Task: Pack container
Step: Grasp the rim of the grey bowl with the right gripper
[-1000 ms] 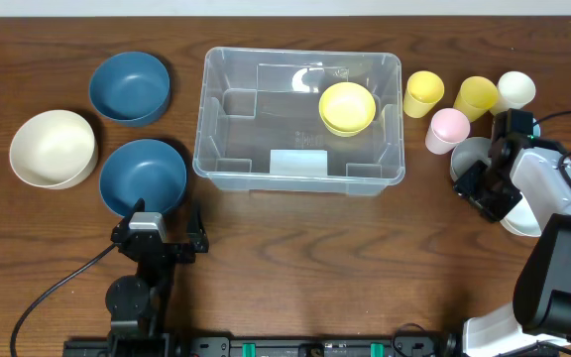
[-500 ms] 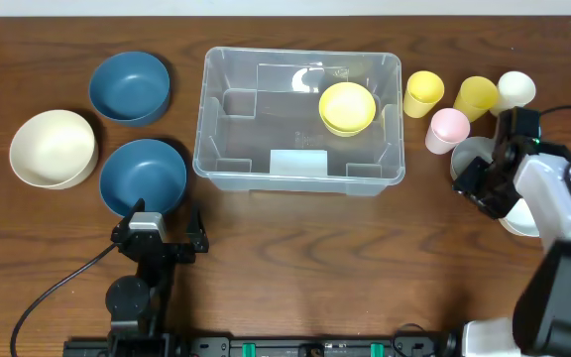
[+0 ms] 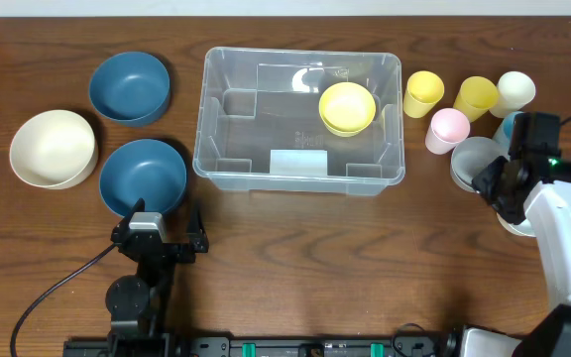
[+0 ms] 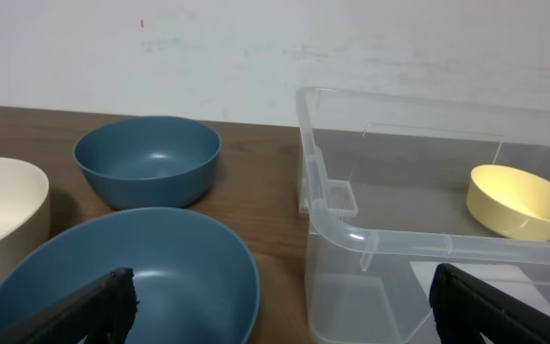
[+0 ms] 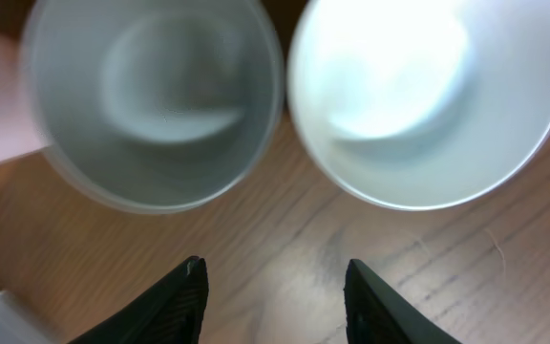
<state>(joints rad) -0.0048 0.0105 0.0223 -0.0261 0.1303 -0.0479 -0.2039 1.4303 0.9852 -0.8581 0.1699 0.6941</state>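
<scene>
The clear plastic container stands at the table's middle with a yellow bowl inside at its right; both show in the left wrist view, container and bowl. My left gripper is open and empty just in front of a blue bowl, seen close in its wrist view between the fingers. My right gripper is open and empty at the near edge of a grey bowl and a white bowl. Its wrist view shows the fingers over bare wood below the grey bowl and white bowl.
A second blue bowl and a cream bowl sit at the left. Two yellow cups, a cream cup and a pink cup stand right of the container. A bluish cup is mostly hidden behind the right wrist.
My right arm has shifted to the right and drawn back from the grey bowl, which now shows more fully. The left arm has not moved.
</scene>
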